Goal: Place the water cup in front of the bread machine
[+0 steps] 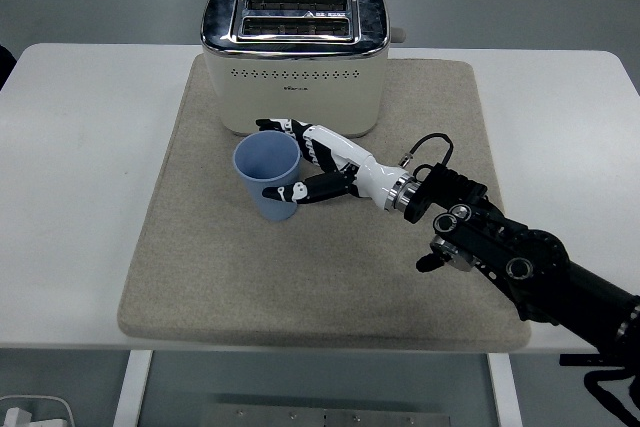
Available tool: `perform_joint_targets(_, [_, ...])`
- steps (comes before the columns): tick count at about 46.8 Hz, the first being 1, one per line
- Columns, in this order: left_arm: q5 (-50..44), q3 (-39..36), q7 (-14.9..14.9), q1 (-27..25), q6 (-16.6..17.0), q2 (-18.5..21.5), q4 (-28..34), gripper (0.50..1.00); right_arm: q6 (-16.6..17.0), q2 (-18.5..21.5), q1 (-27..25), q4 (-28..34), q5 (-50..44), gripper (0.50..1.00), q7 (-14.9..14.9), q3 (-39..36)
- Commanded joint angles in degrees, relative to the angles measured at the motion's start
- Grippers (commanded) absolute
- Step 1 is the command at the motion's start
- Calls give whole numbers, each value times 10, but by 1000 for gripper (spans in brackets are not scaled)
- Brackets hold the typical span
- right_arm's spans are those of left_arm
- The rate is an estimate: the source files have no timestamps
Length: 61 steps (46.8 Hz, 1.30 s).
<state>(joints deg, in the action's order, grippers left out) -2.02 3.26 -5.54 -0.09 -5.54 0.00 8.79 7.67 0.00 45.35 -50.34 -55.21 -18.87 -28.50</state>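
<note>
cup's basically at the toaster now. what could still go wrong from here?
1. The right hand wraps the blue cup with the thumb low in front; pulling away sideways could tip it.
2. The fingers sit between the cup and the toaster; opening wide might knock the toaster's front.
3. The cup stands upright, but it may rock when released.

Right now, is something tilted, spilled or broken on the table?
Nothing stands out. The blue cup stands upright on the beige mat in front of the toaster, with the right hand wrapped around it. No spill shows on the mat.
</note>
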Motion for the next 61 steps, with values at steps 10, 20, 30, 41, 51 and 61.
perform_joint_targets(10, [0, 0, -2, 0, 0, 0, 0, 1000, 0, 0, 3, -3, 4, 926, 0, -1])
perform_joint_targets(20, [0, 0, 0, 0, 0, 0, 0, 1000, -1, 0, 4, -5, 4, 926, -1, -2])
perform_joint_targets(30, [0, 0, 0, 0, 0, 0, 0, 1000, -1, 0, 5, -9, 5, 926, -1, -4])
perform_joint_targets(41, [0, 0, 0, 0, 0, 0, 0, 1000, -1, 0, 4, -22, 5, 926, 0, -3])
perform_joint_targets(51, [0, 0, 0, 0, 0, 0, 0, 1000, 0, -6, 2, -25, 5, 926, -1, -3])
perform_joint_targets(61, [0, 0, 0, 0, 0, 0, 0, 1000, 1, -35, 4, -25, 5, 926, 0, -1])
